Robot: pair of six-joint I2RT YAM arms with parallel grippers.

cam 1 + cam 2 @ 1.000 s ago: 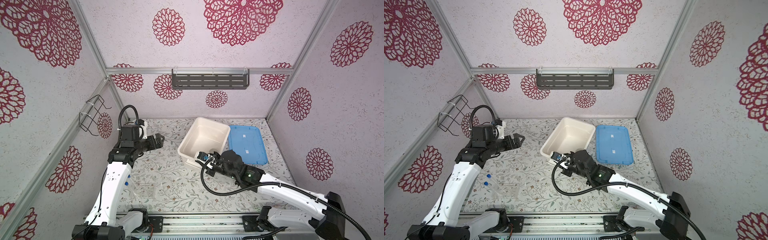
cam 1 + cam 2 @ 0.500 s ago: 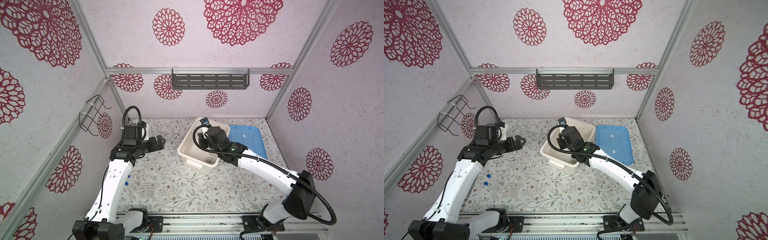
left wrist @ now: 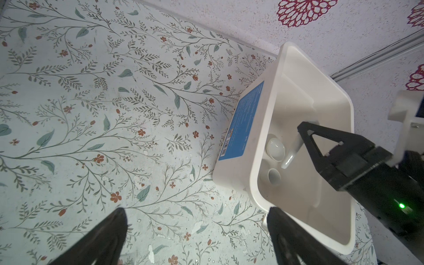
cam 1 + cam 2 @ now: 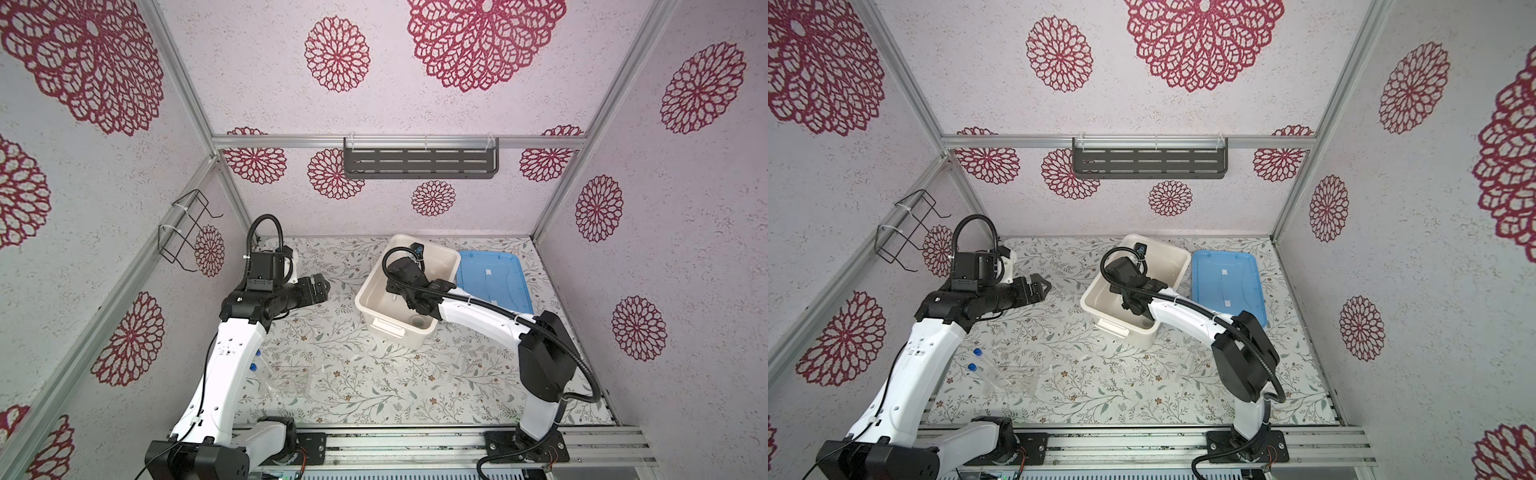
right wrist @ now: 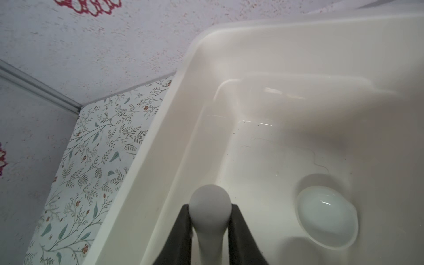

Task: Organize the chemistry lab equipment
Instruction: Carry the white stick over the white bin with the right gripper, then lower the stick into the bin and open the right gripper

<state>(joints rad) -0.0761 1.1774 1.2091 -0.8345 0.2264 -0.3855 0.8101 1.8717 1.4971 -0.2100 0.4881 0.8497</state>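
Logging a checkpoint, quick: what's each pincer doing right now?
Left pincer: open, holding nothing.
Right pincer: closed on the white pestle-like stick inside the big white tub.

Bright, even, diffuse light fills both top views; shadows are soft. In the right wrist view the white stick point(image 5: 210, 202) looks shaded and soft, and glare streaks the tub point(image 5: 257, 124).
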